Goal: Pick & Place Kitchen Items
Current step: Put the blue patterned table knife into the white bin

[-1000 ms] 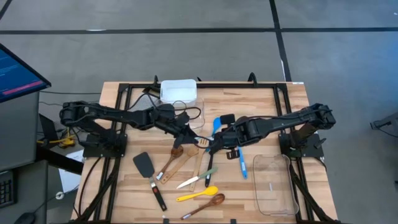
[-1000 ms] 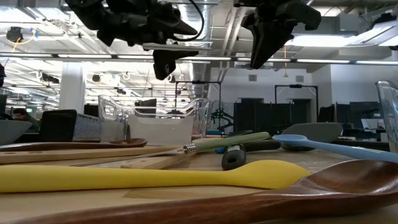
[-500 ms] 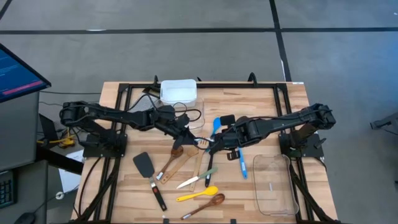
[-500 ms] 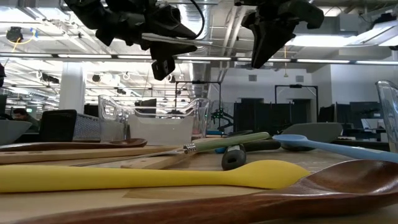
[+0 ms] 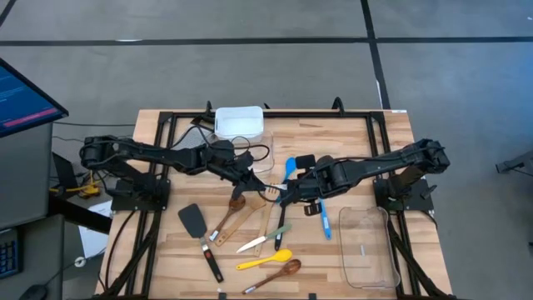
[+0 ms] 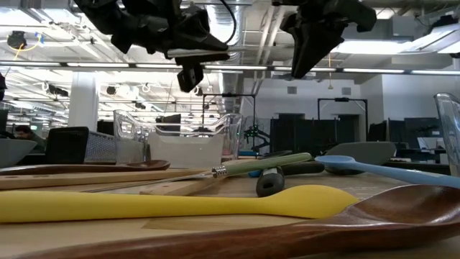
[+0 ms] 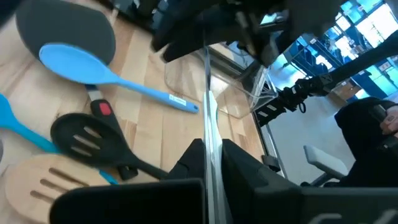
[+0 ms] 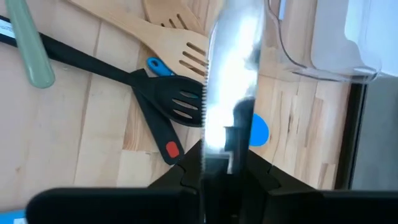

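Above the table point(image 5: 350, 133), both claws met on one knife point(image 7: 208, 124); the left claw point(image 5: 256, 184) had clamped its blade. The right claw point(image 5: 283, 193) gripped the handle, jaws slightly apart; a mistimed release risked dropping it.

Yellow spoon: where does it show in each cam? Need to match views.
High: yellow spoon lies lower centre, beside the dark wooden spoon.
Low: in the foreground, stretching in from the left edge.
Left wrist: not in it.
Right wrist: not in it.
Shared landmark: green-handled knife, seen in high, low and right wrist.
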